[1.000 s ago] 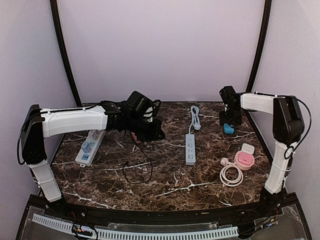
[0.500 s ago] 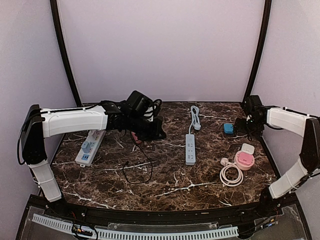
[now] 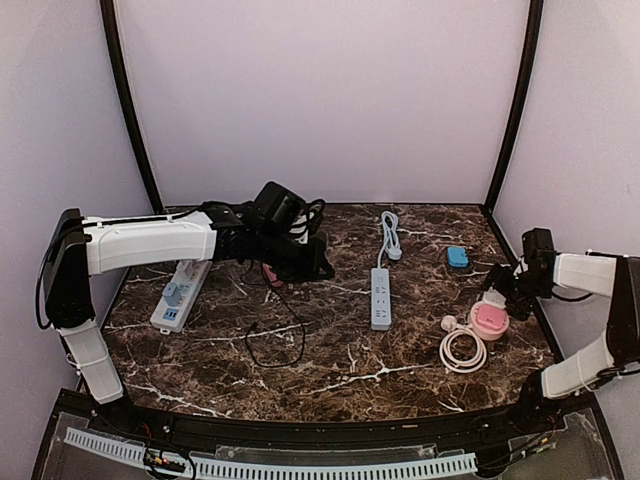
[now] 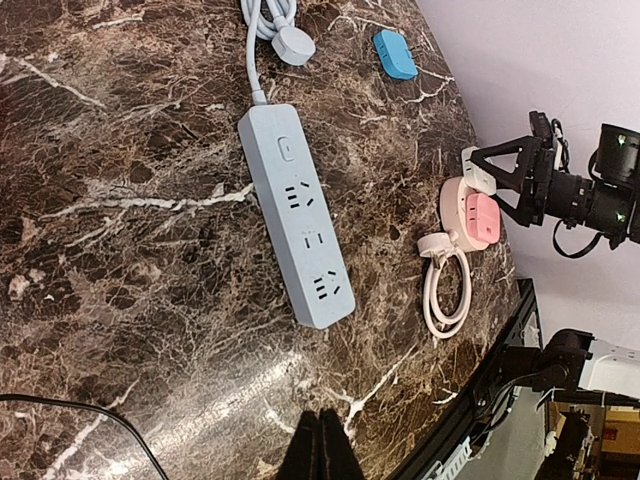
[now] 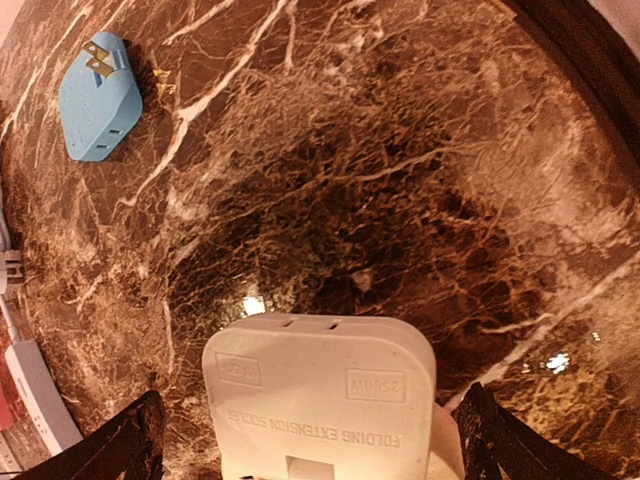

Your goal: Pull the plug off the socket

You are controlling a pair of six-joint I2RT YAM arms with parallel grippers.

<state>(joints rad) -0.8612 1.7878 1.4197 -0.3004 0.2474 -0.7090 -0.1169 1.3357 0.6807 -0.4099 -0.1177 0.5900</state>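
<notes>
A pink and white folding extension socket (image 3: 490,316) lies at the right, with a coiled pink-white cord (image 3: 462,350) in front of it. Its white block (image 5: 320,400) fills the lower right wrist view. My right gripper (image 3: 502,292) is open, one finger (image 5: 130,440) on each side of that block, not touching it. The socket also shows in the left wrist view (image 4: 473,213). My left gripper (image 3: 318,262) is shut and empty above the table's middle; its fingers (image 4: 320,448) press together.
A light blue power strip (image 3: 380,297) lies in the middle. A white strip (image 3: 190,280) with a blue plug (image 3: 172,294) lies at the left. A blue adapter (image 3: 457,257) sits at the back right. A black cable (image 3: 280,335) loops below my left gripper.
My right arm has swung from beside the blue adapter at the back to the front right, and its open gripper now straddles the pink and white socket. The left arm has not moved.
</notes>
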